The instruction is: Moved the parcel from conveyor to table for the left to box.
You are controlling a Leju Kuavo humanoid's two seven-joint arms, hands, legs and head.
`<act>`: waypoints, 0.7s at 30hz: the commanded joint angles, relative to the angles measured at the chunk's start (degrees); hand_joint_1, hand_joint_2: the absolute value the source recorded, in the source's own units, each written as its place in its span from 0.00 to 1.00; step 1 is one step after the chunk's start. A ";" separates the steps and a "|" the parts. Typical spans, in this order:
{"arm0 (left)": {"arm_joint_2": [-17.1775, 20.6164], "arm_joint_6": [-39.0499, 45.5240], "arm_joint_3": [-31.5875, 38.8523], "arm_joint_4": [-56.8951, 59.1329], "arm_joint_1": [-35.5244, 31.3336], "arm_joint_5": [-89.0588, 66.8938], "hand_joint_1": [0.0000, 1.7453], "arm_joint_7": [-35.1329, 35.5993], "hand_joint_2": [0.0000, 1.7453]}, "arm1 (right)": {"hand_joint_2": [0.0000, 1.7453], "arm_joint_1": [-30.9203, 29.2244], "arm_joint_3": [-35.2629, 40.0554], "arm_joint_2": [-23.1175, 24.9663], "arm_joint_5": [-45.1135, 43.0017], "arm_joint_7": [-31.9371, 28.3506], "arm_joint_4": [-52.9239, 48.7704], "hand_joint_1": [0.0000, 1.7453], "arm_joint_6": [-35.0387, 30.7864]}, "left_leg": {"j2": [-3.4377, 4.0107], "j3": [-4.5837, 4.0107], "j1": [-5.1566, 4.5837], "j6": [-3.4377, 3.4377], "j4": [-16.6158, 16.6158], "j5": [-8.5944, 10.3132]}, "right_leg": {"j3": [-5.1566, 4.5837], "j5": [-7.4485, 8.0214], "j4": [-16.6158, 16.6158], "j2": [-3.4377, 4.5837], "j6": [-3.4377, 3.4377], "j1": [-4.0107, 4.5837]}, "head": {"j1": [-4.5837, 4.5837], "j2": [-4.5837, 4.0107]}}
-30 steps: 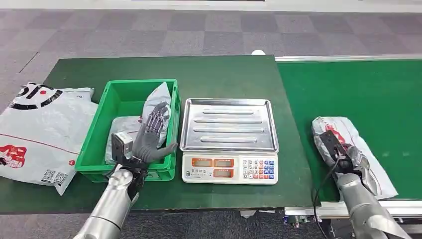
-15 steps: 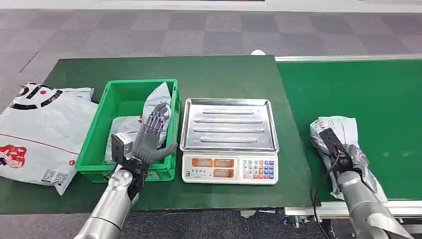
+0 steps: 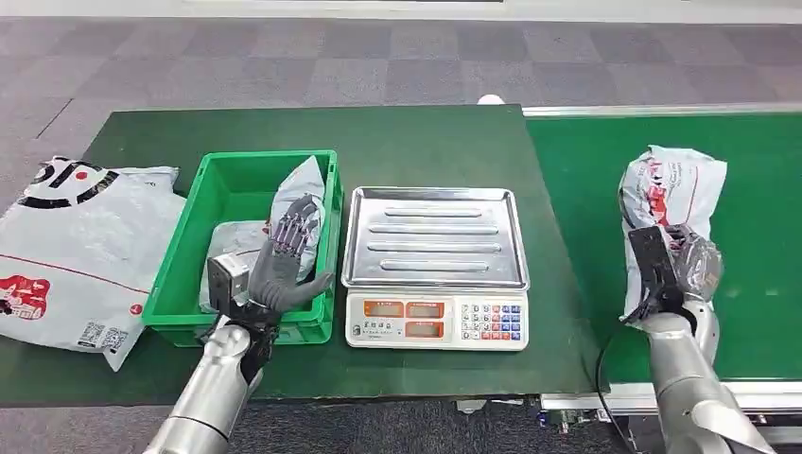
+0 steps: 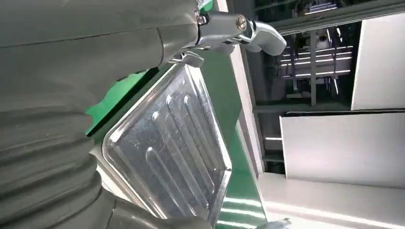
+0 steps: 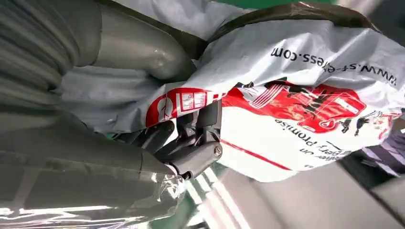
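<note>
While the left hand point(image 3: 287, 257) hovers with fingers apart over the green plastic crate point(image 3: 222, 194) at centre left, the right hand point(image 3: 686, 270) has its fingers clamped on the white-and-red plastic mailer parcel point(image 3: 671, 184) at right.

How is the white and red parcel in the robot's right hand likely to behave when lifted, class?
The parcel is probably floppy: its plastic film creases around the right hand. It likely sags where unsupported. The glossy film may be slippery.
</note>
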 commanded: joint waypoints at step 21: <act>-1.03 -0.89 -2.12 9.49 -6.78 -0.20 0.00 0.28 1.00 | 1.00 10.71 31.27 10.95 9.29 -2.69 -52.25 1.00 3.89 | 0.37 0.27 0.20 -0.10 -0.26 0.03 | 0.15 0.10 -0.29 0.39 -0.16 0.21 | -0.02 0.00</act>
